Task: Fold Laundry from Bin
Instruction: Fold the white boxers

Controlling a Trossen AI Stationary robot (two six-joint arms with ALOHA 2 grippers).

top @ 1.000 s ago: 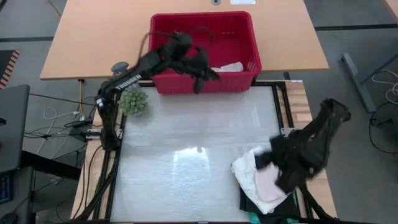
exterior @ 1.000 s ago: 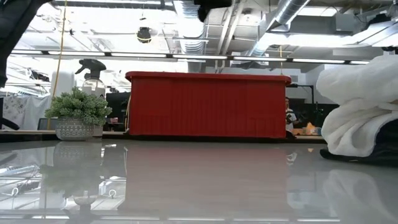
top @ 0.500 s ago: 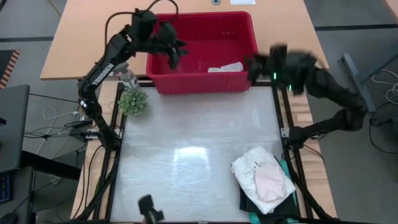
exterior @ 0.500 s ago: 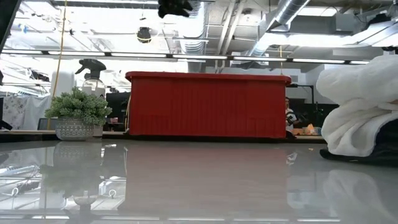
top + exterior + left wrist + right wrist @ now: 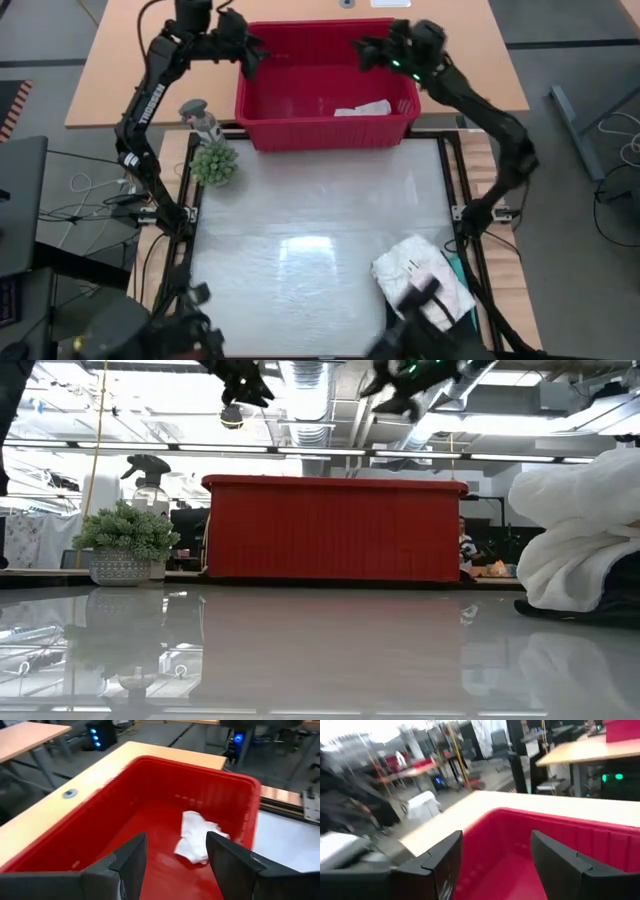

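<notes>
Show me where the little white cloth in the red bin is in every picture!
High view: small white cloth lies in the bin's near right part.
Low view: not seen; the bin's wall hides it.
Left wrist view: cloth on the bin floor, beyond the open fingers.
Right wrist view: not in it.
Shared landmark: the red bin.

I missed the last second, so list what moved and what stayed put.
The left end effector swung from over the rectangular red plastic bin to its left rim, jaws now open and empty. The right end effector left the folded white garment pile and crossed to the bin's right rim, open. The small white cloth in the bin, the pile and the small potted plant stayed put.
</notes>
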